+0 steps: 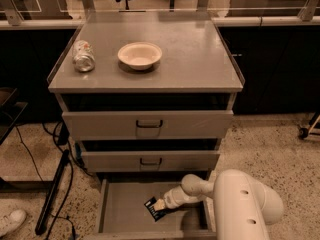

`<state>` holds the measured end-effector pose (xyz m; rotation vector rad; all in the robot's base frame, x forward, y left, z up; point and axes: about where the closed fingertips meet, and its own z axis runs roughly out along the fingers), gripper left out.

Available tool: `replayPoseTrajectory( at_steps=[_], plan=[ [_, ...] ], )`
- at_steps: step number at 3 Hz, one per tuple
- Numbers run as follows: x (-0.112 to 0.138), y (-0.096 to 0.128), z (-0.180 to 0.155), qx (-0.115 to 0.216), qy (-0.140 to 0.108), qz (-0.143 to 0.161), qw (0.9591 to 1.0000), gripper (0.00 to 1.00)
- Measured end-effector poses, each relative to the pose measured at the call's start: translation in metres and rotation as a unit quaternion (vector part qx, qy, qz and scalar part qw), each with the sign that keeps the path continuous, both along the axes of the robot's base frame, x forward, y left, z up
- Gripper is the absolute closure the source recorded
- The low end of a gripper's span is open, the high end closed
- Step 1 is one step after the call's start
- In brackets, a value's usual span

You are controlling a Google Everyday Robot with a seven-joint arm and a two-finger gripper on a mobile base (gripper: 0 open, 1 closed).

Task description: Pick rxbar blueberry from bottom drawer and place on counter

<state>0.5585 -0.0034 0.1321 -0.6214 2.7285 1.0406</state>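
The bottom drawer (120, 211) is pulled open at the foot of the cabinet. The rxbar blueberry (153, 209), a small dark wrapper with white print, lies on its grey floor near the middle. My gripper (160, 204) reaches down into the drawer from the white arm (245, 204) at the lower right, and its tip is at the right end of the bar. The counter (200, 59) is the flat grey top of the cabinet, far above the gripper.
A crushed silver can (83, 55) lies at the counter's left and a cream bowl (140, 55) stands near its middle. Two upper drawers with dark handles (149, 124) are shut. A dark pole and cables (52, 194) lie on the floor to the left.
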Motion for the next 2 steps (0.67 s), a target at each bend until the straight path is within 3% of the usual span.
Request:
replayPoseTrajectory(
  at_steps=[1,2],
  plan=[
    [0.0,0.0,0.0,0.0,0.0,0.0,1.0,1.0],
    [-0.0001,0.0,0.0,0.0,0.0,0.0,1.0,0.73]
  ],
)
